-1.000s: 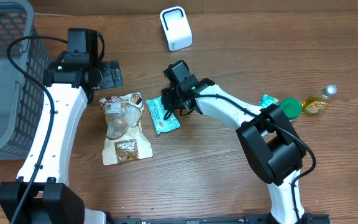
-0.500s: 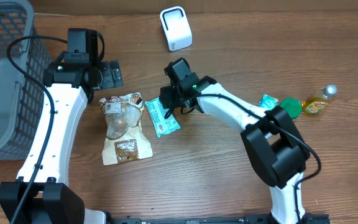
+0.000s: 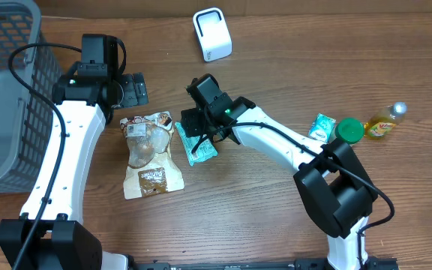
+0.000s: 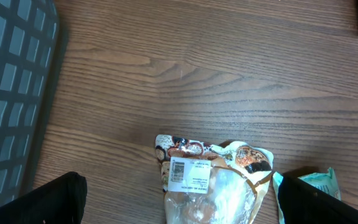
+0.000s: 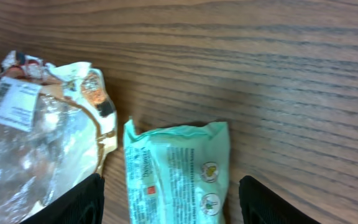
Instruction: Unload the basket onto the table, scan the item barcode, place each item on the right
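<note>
Here the mint-green plastic packet (image 5: 176,168) lies flat on the wooden table (image 3: 291,67), close to a clear-windowed brown snack bag (image 3: 150,154) on one side. The right gripper (image 3: 197,127) straddles it, jaws spread and gripping nothing. The left gripper (image 3: 132,90) hangs wide open and empty near the bag's top. A white box-shaped scanner (image 3: 212,34) stands well apart. The packet shows small print, round logos and a crimped end.

Wooden table (image 3: 313,45): snack bag (image 3: 152,157), mint packet (image 5: 179,165), perhaps scanner (image 3: 212,34).

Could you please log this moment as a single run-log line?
right fingers: open, either side of green packet | left fingers: open, empty, near snack bag | white device: untouched
</note>
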`<action>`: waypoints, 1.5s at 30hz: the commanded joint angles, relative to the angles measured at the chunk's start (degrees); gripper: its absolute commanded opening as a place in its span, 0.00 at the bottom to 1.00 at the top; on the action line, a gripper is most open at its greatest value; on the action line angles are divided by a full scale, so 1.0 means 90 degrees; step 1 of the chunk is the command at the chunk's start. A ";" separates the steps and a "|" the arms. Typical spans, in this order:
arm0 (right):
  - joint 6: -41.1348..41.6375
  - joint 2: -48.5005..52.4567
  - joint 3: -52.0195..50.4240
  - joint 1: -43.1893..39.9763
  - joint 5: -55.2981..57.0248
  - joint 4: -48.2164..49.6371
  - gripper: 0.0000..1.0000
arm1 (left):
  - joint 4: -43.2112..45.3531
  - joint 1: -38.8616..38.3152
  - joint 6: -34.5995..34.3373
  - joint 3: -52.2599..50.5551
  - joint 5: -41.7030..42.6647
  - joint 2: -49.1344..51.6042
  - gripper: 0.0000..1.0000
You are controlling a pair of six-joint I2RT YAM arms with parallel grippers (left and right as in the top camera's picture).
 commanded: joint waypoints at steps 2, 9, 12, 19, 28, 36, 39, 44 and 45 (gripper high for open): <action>-0.0036 0.0262 -0.0102 -0.0036 0.0158 -0.0019 0.72 | 0.0015 0.0034 0.0075 0.0046 -0.0085 -0.0049 1.00; -0.0029 0.0318 -0.0102 -0.0034 0.0158 -0.0265 0.72 | 0.0015 0.0034 0.0075 0.0046 -0.0087 -0.0049 0.99; 0.0061 0.0318 -0.0102 -0.0044 0.0160 -0.0486 0.70 | 0.0015 0.0034 0.0075 0.0046 -0.0087 -0.0049 1.00; 0.0362 0.0318 -0.0102 -0.0044 0.0398 -0.0665 0.66 | 0.0015 0.0034 0.0075 0.0046 -0.0087 -0.0049 1.00; 0.0714 0.0318 -0.0102 -0.0044 0.1226 -0.0641 0.65 | 0.0015 0.0034 0.0075 0.0046 -0.0085 -0.0049 1.00; 0.1239 0.0318 -0.0102 -0.0092 0.1778 -0.0763 0.69 | 0.0015 0.0034 0.0075 0.0046 -0.0087 -0.0049 1.00; 0.1474 0.0316 -0.0100 -0.0185 0.1775 -0.0828 0.71 | 0.0015 0.0034 0.0075 0.0046 -0.0087 -0.0049 1.00; 0.1938 0.0316 -0.0100 -0.0634 0.1348 -0.1059 0.75 | 0.0015 0.0034 0.0075 0.0046 -0.0085 -0.0049 1.00; 0.1936 0.0316 -0.0100 -0.0746 0.1154 -0.1093 0.76 | 0.0015 0.0034 0.0075 0.0046 -0.0087 -0.0049 1.00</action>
